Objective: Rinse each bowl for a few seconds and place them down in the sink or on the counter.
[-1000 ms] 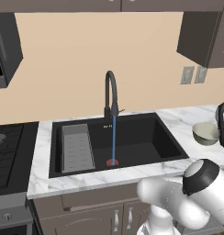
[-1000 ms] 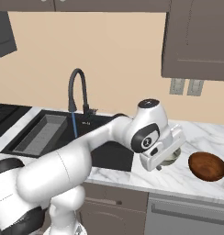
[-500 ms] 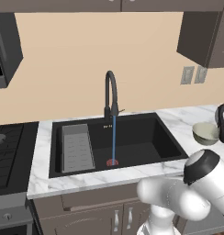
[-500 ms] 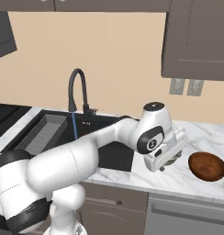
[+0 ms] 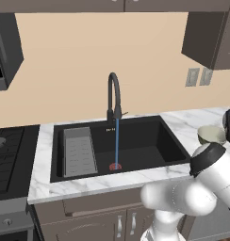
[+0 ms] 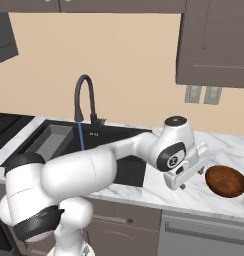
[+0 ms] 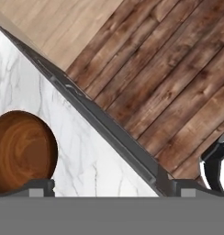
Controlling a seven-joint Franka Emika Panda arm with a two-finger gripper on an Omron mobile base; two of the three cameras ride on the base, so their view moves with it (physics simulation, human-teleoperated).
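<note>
Tool (image 6: 190,178): jaws apart, empty, hovered just left of brown bowl (image 6: 226,181)
Cream bowl (image 5: 210,134): sat on table (image 5: 183,125), right of sink (image 5: 150,151)
Faucet (image 5: 114,94): ran

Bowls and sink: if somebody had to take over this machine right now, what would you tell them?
Gripper: open, holding nothing, over the counter beside the reddish-brown bowl.
Pale bowl: on the counter right of the sink.
Faucet: water running into the sink.
Done: water is on; no sign that either bowl has been rinsed.
Left: pick up each bowl, hold it under the stream, set it down in the sink or on the counter.
</note>
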